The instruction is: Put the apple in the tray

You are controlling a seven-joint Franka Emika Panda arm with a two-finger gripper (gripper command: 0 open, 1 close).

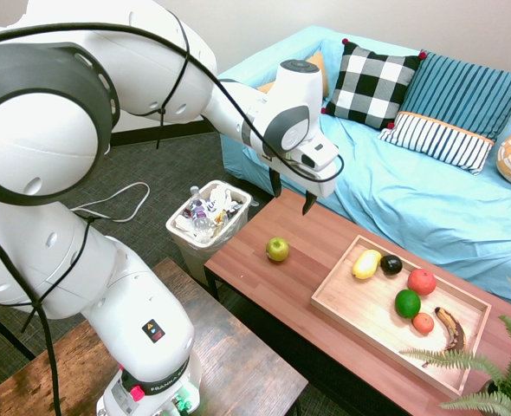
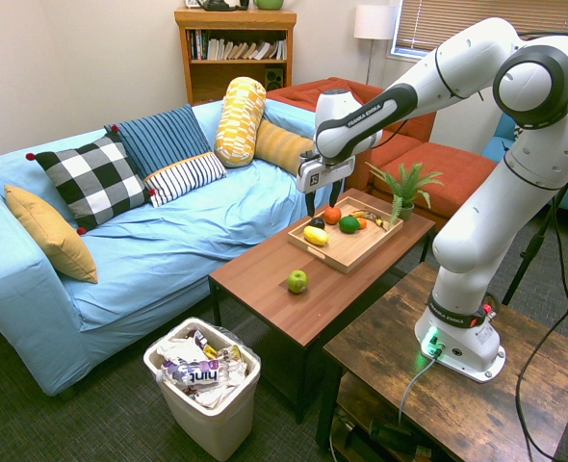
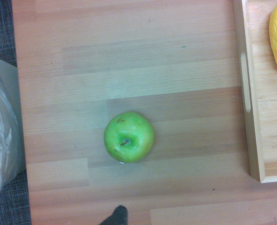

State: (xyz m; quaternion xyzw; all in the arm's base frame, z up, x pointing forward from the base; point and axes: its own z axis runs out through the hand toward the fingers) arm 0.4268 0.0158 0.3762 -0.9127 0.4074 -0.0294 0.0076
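— Yellow-green, and alone on the bare wood: the apple (image 1: 277,250) sits upright on the reddish coffee table (image 1: 273,286), stem dimple up (the wrist view shows the stem plainly (image 3: 128,137)).

— And the tray (image 1: 346,269)?

— At about four o'clock from the apple in the first exterior view, well apart from it. It holds a yellow fruit (image 1: 366,263), a dark round one (image 1: 391,265), a deep-green one (image 1: 407,303), two reddish ones (image 1: 422,282) and a browned banana (image 1: 450,328).

— The gripper (image 1: 292,196)?

— It hangs above the table at roughly one o'clock from the apple, pointing straight down, its jaws spread wide with nothing between them. It touches neither apple nor tray.

— Anything else close by?

— A white waste basket (image 1: 208,221) full of wrappers stands on the floor at ten o'clock from the apple, just off the table's end.
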